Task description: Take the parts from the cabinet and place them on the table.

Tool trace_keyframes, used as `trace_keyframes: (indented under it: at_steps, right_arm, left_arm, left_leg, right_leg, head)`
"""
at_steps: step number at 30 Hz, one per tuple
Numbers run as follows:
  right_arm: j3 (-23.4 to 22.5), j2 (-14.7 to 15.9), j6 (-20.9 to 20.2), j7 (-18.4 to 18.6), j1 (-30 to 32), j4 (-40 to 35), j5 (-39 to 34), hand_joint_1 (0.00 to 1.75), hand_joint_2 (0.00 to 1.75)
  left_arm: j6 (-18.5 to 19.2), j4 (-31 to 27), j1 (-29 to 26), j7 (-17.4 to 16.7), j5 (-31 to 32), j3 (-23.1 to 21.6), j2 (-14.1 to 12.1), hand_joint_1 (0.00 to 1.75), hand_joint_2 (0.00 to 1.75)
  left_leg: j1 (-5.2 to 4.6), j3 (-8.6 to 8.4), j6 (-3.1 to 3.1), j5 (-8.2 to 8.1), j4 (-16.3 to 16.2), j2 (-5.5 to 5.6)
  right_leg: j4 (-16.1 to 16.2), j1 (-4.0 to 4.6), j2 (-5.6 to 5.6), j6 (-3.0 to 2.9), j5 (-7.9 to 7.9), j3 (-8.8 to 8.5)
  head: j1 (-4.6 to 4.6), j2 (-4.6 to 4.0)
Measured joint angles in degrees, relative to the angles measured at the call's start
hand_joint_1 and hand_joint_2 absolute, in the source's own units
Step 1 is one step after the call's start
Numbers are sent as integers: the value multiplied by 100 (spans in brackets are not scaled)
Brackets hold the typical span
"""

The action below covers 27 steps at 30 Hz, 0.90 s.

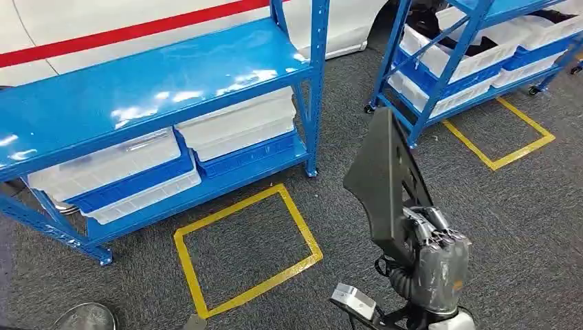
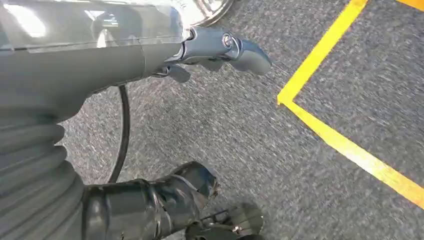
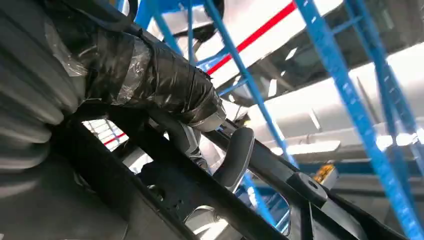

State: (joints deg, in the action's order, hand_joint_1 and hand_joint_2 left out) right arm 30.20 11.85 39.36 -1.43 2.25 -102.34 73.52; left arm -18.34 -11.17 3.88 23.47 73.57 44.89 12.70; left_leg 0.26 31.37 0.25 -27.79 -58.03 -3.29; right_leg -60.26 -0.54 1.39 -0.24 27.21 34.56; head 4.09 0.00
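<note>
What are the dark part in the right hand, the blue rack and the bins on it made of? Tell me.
Dark part in the right hand: likely moulded plastic, matte grey-black, no glare.
Blue rack: apparently painted metal, glossy, mirrors the lights.
Bins: probably plastic, whitish and semi-translucent.

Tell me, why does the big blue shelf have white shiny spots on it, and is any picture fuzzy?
Head view: the white patches on the blue shelf top are glare from lights above. Left wrist view: the grey carpet looks smeared, some motion blur. Right wrist view: the dark part held by the right hand is sharp; the blue rack posts behind are soft.
</note>
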Motion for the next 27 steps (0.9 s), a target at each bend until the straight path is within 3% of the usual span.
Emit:
trace_keyframes:
  at_steps: [1, 2, 3, 4, 5, 6, 9, 10, 11, 12, 14, 15, 16, 17, 19, 20, 21, 25, 26, 27]
  right_arm:
    - [-57, -11, 0, -94, 94, -61, -57, 175, 175]
    - [-220, -81, 0, -348, 287, -207, -204, 175, 175]
    - [-335, -147, 0, -523, 374, -278, -317, 175, 175]
    - [-541, -273, 0, -805, 520, -373, -454, 175, 175]
    - [-1123, -691, 0, -1543, 933, -680, -804, 175, 175]
    - [-1191, -754, 4, -1630, 962, -719, -859, 175, 175]
    - [-1400, -909, 7, -1874, 1090, -830, -1070, 175, 175]
    - [-1462, -942, 9, -1958, 1124, -868, -1161, 175, 175]
    - [-1534, -971, 11, -2057, 1156, -900, -1259, 175, 175]
    - [-1589, -1008, 11, -2146, 1156, -931, -1349, 175, 175]
    - [-1679, -1065, 13, -2262, 1179, -966, -1467, 175, 175]
    - [-1722, -1106, 13, -2303, 1214, -983, -1532, 175, 175]
    - [-1764, -1134, 13, -2336, 1253, -994, -1576, 175, 175]
    - [-1805, -1159, 13, -2369, 1282, -999, -1611, 175, 175]
    - [-1866, -1198, 13, -2424, 1324, -1036, -1679, 175, 175]
    - [-1888, -1220, 13, -2448, 1336, -1069, -1696, 175, 175]
    - [-1908, -1233, 13, -2467, 1336, -1084, -1726, 175, 175]
    - [-1976, -1322, 22, -2542, 1433, -1143, -1860, 175, 175]
    - [-1980, -1344, 24, -2546, 1447, -1145, -1871, 175, 175]
    - [-1987, -1360, 28, -2546, 1447, -1154, -1877, 175, 175]
  left_arm:
    - [-2, 0, -2, 0, 0, 2, 2, 0, 175]
    - [-7, 0, -6, 2, -15, 2, 0, 0, 175]
    - [-15, 0, -10, 2, -17, 4, 0, 0, 175]
    - [-22, 0, -27, 2, -18, 26, 0, 0, 175]
    - [-57, 0, -58, 4, -33, 92, -4, 0, 175]
    - [-61, 0, -62, 9, -39, 101, -9, 0, 175]
    - [-70, 0, -47, 20, -48, 120, -9, 0, 175]
    - [-70, 0, -51, 20, -48, 122, -7, 0, 175]
    - [-74, 0, -44, 22, -55, 125, -7, 0, 175]
    - [-81, 0, -39, 26, -57, 127, -7, 0, 175]
    - [-83, 0, -55, 26, -55, 131, -4, 0, 175]
    - [-83, 0, -58, 26, -55, 136, -7, 0, 175]
    - [-83, 0, -58, 22, -55, 138, -7, 0, 175]
    - [-83, 0, -55, 20, -55, 140, -7, 0, 175]
    - [-83, 0, -46, 17, -52, 140, 0, 0, 175]
    - [-83, 0, -45, 17, -48, 140, 0, 0, 175]
    - [-83, 0, -46, 13, -46, 140, 0, 0, 175]
    - [-90, 0, -36, 7, -37, 144, 2, 0, 175]
    - [-90, 0, -33, 7, -37, 146, 2, 0, 175]
    - [-96, 0, -32, 13, -39, 149, 2, 0, 175]
  left_leg:
    - [1, -8, -24, -4, 5, -23]
    - [33, 37, -87, -161, -113, 107]
    - [33, 169, -101, -400, -445, 204]
    - [36, 549, -123, -844, -1338, 268]
    - [41, -18, -20, -66, -163, 607]
    - [44, -63, -5, -118, -34, 708]
    - [11, -77, 22, -107, -18, 603]
    - [63, -101, 80, -49, 68, 546]
    - [74, -120, 117, -13, 110, 464]
    - [68, -111, 158, -5, 119, 423]
    - [48, -105, 164, -9, 110, 301]
    - [44, -97, 165, -12, 105, 244]
    - [42, -93, 165, -14, 100, 193]
    - [42, -96, 158, -21, 98, 135]
    - [43, -114, 131, -49, 83, 32]
    - [39, -131, 103, -76, 61, -9]
    - [-13, -124, 66, -102, 42, -43]
    - [-11, -161, -28, -131, 44, -214]
    - [16, -140, -67, -213, -12, -101]
    - [22, -61, -82, -386, -220, 102]
  right_leg:
    - [16, -7, -22, -25, -11, 5]
    - [67, -50, -65, -94, -49, -18]
    - [70, -53, -88, -144, -55, -9]
    - [69, -41, -161, -162, -59, 2]
    - [21, -43, -483, -158, -59, 10]
    - [-12, -13, -543, -121, -68, 45]
    - [49, -62, -672, 2, -147, 88]
    - [53, -28, -681, 41, -152, 90]
    - [-44, -27, -457, 41, -63, 121]
    - [-309, -9, -293, 43, 149, 245]
    - [-1178, -28, -210, 70, 588, 628]
    - [-1520, -33, -203, 84, 709, 782]
    - [-1658, -37, -197, 88, 706, 835]
    - [-1513, -40, -186, 92, 573, 746]
    - [-570, -38, -82, 74, 111, 211]
    - [-51, -26, 125, 54, -14, -74]
    - [21, 57, 229, 20, 75, -100]
    - [62, 35, -27, -110, 20, -50]
    - [85, 2, -66, -144, -2, -65]
    - [87, -3, -105, -170, -9, -58]
  head:
    - [0, 0]
    - [0, -2]
    - [-7, 0]
    - [-4, -2]
    - [-2, 0]
    - [-2, 0]
    - [-2, 0]
    - [0, 0]
    - [-2, -2]
    - [2, 0]
    - [0, 0]
    - [4, 0]
    - [-2, -2]
    - [2, 0]
    - [2, 0]
    - [2, 0]
    - [0, -2]
    - [-2, -2]
    - [-2, 0]
    - [-2, -2]
